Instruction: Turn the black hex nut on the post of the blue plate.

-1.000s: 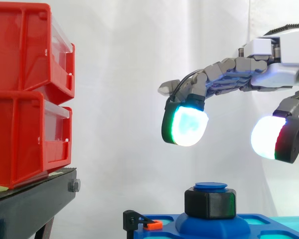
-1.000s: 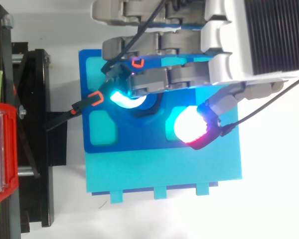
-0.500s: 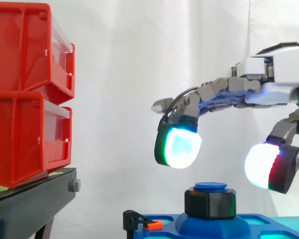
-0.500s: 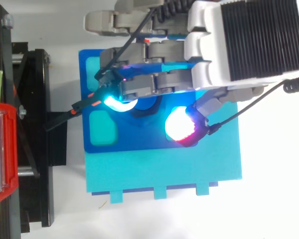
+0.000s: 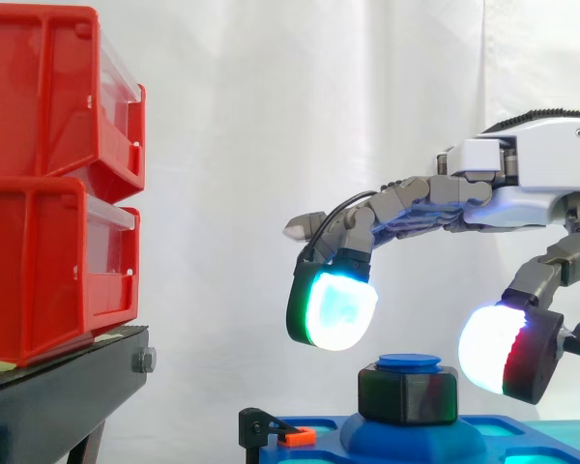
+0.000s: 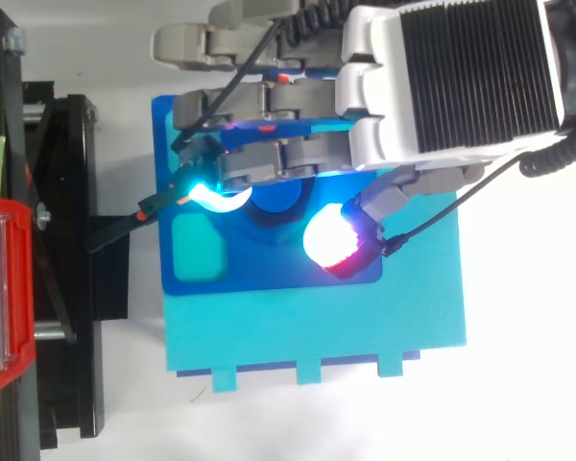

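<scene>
The hand (image 5: 522,184) is being held wide open above the work, with the fingers reaching out toward 9 o'clock and nothing being gripped. In the side view a cyan-white fingertip pad (image 5: 333,307) is being hung at about 11 o'clock of the black hex nut (image 5: 408,394). The white-and-red thumb pad (image 5: 503,350) is being hung at about 2 o'clock of it, and both pads are being kept apart from it. The nut is being carried upright on the post (image 5: 409,362) of the blue plate (image 6: 269,274), which is being borne on a cyan base (image 6: 317,336). An orange clip (image 5: 297,437) is being seen at the plate's 9 o'clock edge. Red bins (image 5: 48,184) are being stacked on the black stand (image 5: 48,406), well apart at 9 to 10 o'clock, with a white curtain (image 5: 232,145) behind.
</scene>
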{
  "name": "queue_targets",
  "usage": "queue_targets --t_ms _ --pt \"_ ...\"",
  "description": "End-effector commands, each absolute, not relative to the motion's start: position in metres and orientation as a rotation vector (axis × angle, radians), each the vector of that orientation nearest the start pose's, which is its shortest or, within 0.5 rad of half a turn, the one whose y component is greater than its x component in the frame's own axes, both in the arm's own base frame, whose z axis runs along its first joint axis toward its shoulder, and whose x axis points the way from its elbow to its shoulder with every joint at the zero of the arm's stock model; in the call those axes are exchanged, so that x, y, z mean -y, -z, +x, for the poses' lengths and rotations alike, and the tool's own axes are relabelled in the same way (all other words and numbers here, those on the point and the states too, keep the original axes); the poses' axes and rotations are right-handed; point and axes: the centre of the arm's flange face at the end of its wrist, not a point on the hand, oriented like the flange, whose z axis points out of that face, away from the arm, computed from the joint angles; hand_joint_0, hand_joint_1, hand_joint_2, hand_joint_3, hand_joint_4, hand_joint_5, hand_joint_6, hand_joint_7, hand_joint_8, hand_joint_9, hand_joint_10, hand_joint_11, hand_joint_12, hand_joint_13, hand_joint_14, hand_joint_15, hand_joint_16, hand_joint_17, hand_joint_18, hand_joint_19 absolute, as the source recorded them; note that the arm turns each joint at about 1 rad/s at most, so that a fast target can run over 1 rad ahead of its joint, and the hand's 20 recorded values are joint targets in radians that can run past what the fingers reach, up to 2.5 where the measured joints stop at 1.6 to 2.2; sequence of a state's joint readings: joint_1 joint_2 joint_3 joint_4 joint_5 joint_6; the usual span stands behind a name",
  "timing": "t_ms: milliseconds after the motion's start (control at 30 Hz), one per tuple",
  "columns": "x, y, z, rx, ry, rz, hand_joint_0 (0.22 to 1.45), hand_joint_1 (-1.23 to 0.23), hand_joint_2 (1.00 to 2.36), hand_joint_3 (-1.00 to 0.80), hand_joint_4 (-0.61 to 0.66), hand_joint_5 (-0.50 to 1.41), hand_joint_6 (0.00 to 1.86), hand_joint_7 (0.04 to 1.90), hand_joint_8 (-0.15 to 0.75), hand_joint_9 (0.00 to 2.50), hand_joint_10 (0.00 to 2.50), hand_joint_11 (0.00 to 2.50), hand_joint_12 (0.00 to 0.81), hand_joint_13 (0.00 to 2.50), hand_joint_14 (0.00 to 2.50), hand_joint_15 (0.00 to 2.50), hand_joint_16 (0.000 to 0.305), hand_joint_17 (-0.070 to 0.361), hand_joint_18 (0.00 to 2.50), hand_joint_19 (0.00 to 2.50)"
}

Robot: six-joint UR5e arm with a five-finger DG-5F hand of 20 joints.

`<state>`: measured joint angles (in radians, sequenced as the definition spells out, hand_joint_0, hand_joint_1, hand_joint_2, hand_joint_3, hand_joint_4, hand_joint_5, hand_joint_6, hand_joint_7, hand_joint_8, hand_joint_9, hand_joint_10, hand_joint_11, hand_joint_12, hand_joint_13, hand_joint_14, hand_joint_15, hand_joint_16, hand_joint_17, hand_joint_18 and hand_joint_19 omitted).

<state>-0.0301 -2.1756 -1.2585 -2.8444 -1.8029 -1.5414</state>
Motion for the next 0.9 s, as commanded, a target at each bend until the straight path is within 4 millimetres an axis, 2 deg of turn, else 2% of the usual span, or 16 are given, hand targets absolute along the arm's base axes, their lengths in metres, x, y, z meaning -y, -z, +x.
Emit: queue_targets --t_ms 0,433,467,567,867 --pt "0.1322 -0.2973 0.7122 -1.559 -0.186 -0.132 0.46 -0.75 1.0 -0.5 0.1 -0.3 0.5 0.83 0.024 0.02 0.34 0.33 0.206 0.04 0.0 0.05 0.032 0.071 0.14 0.21" --pt "0.1322 -0.2965 0.7127 -1.558 -0.185 -0.132 0.51 -0.75 1.0 -0.5 0.09 -0.3 0.5 0.84 -0.003 0.03 0.28 0.4 0.188 0.03 0.0 0.04 0.028 0.063 0.13 0.2" --pt "0.1323 -0.2892 0.7145 -1.564 -0.186 -0.132 0.51 -0.75 1.0 -0.5 0.09 -0.3 0.5 0.84 -0.005 0.03 0.27 0.41 0.187 0.03 0.0 0.04 0.028 0.062 0.13 0.2" --pt "0.1322 -0.2877 0.7169 -1.55 -0.186 -0.134 0.51 -0.75 1.0 -0.5 0.08 -0.3 0.5 0.84 -0.007 0.03 0.26 0.4 0.186 0.03 0.0 0.04 0.028 0.062 0.13 0.2" --pt "0.1311 -0.2877 0.7171 -1.55 -0.188 -0.134 0.47 -0.74 1.0 -0.5 0.11 -0.29 0.5 0.85 0.004 0.01 0.41 0.31 0.2 0.04 0.0 0.04 0.03 0.068 0.14 0.21"
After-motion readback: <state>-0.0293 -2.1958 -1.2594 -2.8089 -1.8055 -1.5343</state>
